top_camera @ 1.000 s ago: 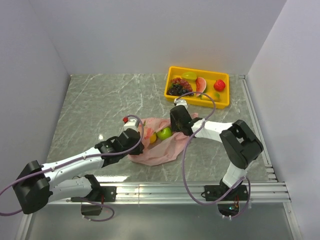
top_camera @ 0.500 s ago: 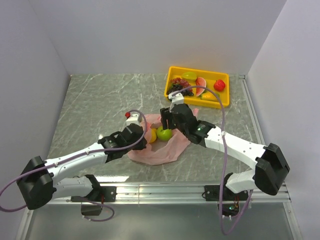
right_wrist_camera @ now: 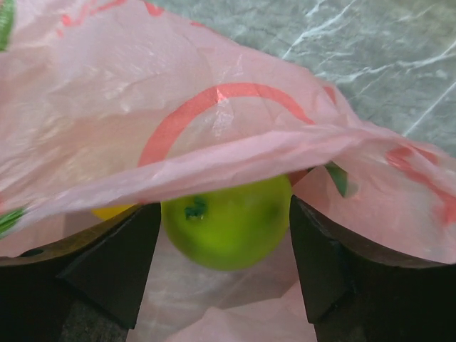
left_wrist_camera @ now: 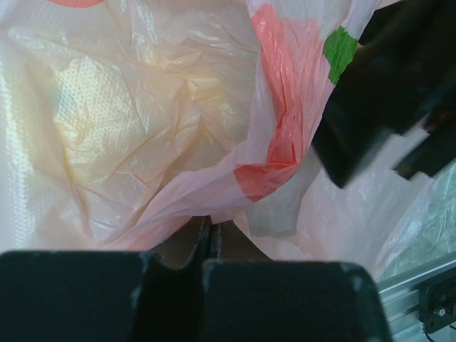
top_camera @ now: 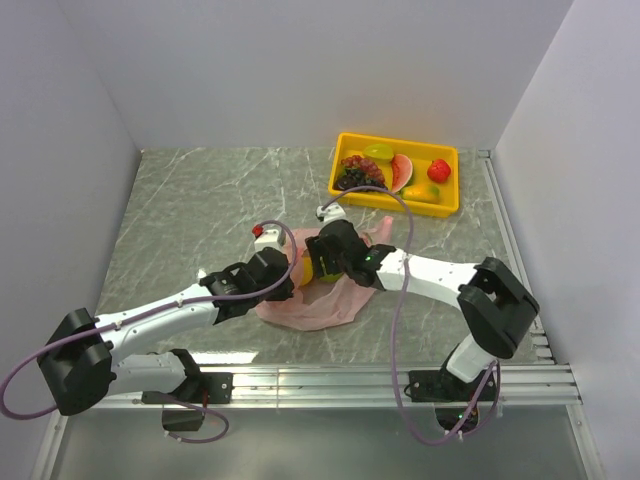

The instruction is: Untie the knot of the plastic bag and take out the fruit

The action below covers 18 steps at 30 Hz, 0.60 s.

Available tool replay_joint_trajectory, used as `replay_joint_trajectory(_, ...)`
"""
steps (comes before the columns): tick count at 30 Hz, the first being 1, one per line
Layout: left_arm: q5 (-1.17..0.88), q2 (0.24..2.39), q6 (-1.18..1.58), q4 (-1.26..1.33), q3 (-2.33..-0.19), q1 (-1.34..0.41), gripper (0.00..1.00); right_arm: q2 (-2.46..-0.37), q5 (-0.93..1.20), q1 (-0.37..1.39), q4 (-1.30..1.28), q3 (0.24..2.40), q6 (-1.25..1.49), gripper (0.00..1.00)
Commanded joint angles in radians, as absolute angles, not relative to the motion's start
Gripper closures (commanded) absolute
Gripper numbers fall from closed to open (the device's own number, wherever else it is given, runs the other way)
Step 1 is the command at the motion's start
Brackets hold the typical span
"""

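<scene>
The pink plastic bag (top_camera: 312, 298) lies crumpled mid-table with its mouth gaping. My left gripper (top_camera: 284, 274) is shut on a fold of the bag's edge; in the left wrist view the left gripper (left_wrist_camera: 210, 222) has its jaws pressed together with thin pink plastic (left_wrist_camera: 142, 128) pinched at the tips. My right gripper (top_camera: 322, 262) reaches into the bag's mouth. In the right wrist view the right gripper (right_wrist_camera: 224, 217) stands open, with a green fruit (right_wrist_camera: 228, 224) between its fingers (right_wrist_camera: 117, 267) and small gaps either side. A yellow fruit (right_wrist_camera: 110, 211) peeks out beside it. I cannot make out the knot.
A yellow tray (top_camera: 345, 187) stands at the back right with a dark grape bunch (top_camera: 352, 174), a watermelon slice (top_camera: 402, 170), a red fruit (top_camera: 438, 170) and other pieces. Grey walls close in the left, back and right of the marble table (top_camera: 200, 200).
My right arm swung in from the right to the bag's mouth, and its gripper rose and opened around the green fruit. The left gripper kept its hold on the bag.
</scene>
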<state>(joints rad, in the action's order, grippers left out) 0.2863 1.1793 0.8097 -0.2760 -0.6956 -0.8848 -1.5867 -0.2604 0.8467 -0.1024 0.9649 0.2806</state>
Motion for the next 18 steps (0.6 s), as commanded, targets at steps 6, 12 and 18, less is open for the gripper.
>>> replay_joint_trajectory(6, 0.29, 1.186, 0.822, -0.267, -0.718, -0.885, 0.99, -1.7, -0.23, 0.853, -0.002, 0.986, 0.302, 0.16)
replay_joint_trajectory(12, 0.296, 1.175, 0.827, -0.273, -0.707, -0.884, 0.99, -1.749, -0.229, 0.851, 0.025, 0.986, 0.305, 0.19)
replay_joint_trajectory(18, 0.319, 1.169, 0.824, -0.281, -0.696, -0.885, 0.99, -1.755, -0.229, 0.853, 0.028, 0.959, 0.305, 0.14)
